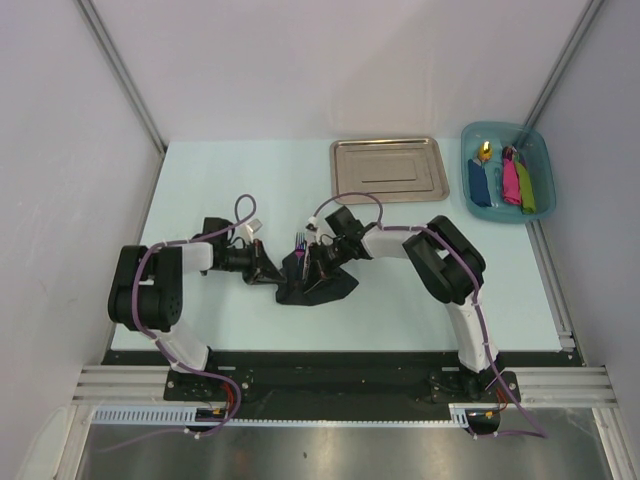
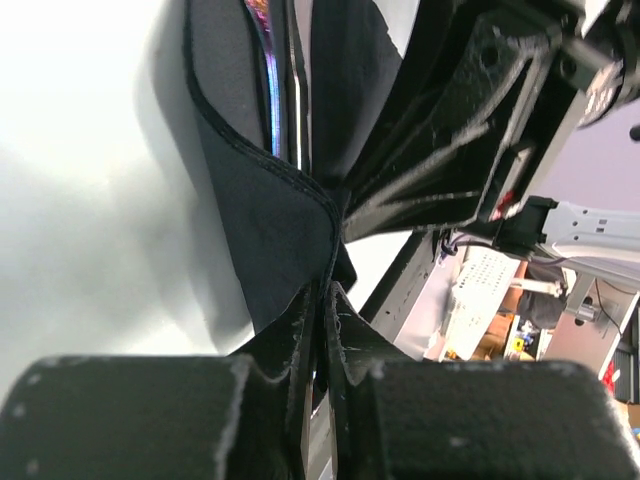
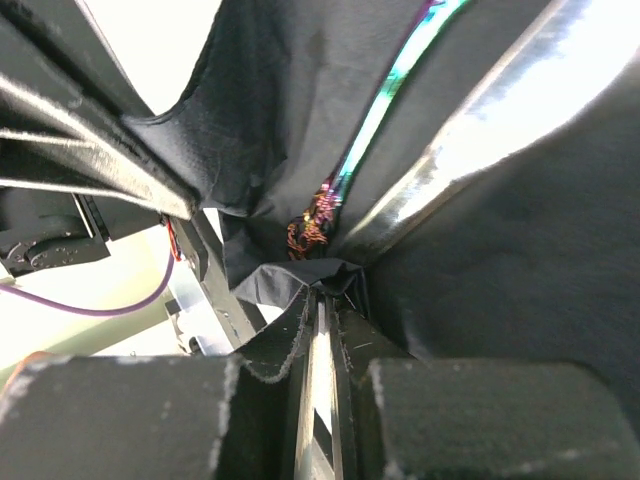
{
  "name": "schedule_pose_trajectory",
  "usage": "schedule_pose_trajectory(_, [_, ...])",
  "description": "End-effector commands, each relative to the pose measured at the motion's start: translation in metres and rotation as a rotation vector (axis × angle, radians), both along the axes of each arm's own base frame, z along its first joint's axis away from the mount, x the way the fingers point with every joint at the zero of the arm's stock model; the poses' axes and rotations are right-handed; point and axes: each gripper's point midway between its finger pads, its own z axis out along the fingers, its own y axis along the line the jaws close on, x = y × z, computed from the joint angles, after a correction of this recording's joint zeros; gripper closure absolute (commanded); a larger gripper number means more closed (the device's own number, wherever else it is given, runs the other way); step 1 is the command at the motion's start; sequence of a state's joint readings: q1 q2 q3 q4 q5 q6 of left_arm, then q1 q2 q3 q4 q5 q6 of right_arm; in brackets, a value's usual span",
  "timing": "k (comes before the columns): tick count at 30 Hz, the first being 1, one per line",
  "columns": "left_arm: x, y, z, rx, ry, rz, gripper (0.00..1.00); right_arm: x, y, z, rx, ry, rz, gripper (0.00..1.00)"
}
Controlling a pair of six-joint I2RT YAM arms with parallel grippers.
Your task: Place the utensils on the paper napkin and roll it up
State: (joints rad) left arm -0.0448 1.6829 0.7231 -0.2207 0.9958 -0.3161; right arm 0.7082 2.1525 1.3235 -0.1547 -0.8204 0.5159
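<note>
Paper napkin (image 2: 265,230), black and folded up around the cutlery, is pinched from two sides. The left gripper (image 2: 325,300) has its fingers pressed together on a creased corner of the sheet, with only a hairline slit between them. The right gripper (image 3: 322,300) is clamped the same way on a bunched fold of the napkin. A bright sliver shows in its slit, and I cannot tell whether that is metal or the surface behind.

Just past both sets of fingertips the utensils (image 3: 470,130) lie side by side in the trough of the napkin, whose dark walls rise on either side of them. One shows a thin rainbow-tinted edge, the other a broad shiny face.

From above, the bundle is a dark mound near the middle of the pale table (image 1: 220,180). The two grippers meet over it, the left arm reaching in from the left and the right arm from the right. Silvery fork tines (image 1: 300,241) stick out past the far edge of the napkin.

Well apart, at the far side of the table, lies a steel tray (image 1: 388,169). Just to its right is a teal bin (image 1: 545,160) holding a blue item (image 1: 480,185), a pink item (image 1: 511,182) and a green item (image 1: 526,188).
</note>
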Motion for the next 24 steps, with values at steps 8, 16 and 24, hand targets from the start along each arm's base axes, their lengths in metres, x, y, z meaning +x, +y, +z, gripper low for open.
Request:
schedule_pose_trajectory(8, [0.003, 0.011, -0.003, 0.04, 0.006, 0.039, 0.82, 0.009, 0.0, 0.016, -0.002, -0.081, 0.001, 0.9])
schedule_pose_trajectory(16, [0.021, 0.04, 0.002, 0.121, -0.096, 0.124, 0.65, 0.009, -0.023, 0.015, -0.038, -0.078, -0.023, 0.9])
schedule_pose_trajectory(24, [0.021, 0.05, 0.023, 0.194, -0.303, -0.001, 0.48, 0.004, -0.019, 0.01, -0.033, -0.061, -0.012, 0.89])
